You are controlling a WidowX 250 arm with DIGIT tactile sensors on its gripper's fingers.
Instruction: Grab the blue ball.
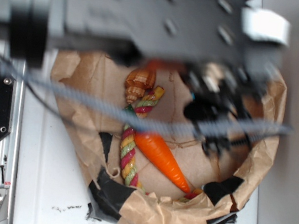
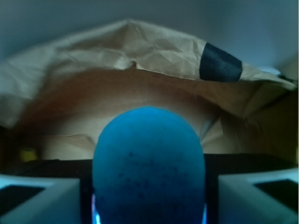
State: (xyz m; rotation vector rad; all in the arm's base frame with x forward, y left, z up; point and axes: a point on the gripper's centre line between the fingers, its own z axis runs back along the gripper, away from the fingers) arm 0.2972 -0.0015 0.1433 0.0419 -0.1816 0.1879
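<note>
In the wrist view the blue ball [image 2: 148,158], teal with a finely speckled matte skin, fills the gap between my jaws. My gripper [image 2: 148,207] is shut on it, with the dark fingers [image 2: 87,196] pressed against both of its sides. From outside, my gripper [image 1: 214,124] hangs blurred over the right half of the brown paper nest [image 1: 167,220], and the arm hides nearly all of the ball there.
Inside the nest lie an orange carrot toy [image 1: 162,159], a striped rope toy [image 1: 130,143] and a ribbed orange shell-shaped toy [image 1: 139,83]. Black tape [image 1: 110,193] patches the crumpled rim. A metal rail [image 1: 6,142] runs along the left edge of the white table.
</note>
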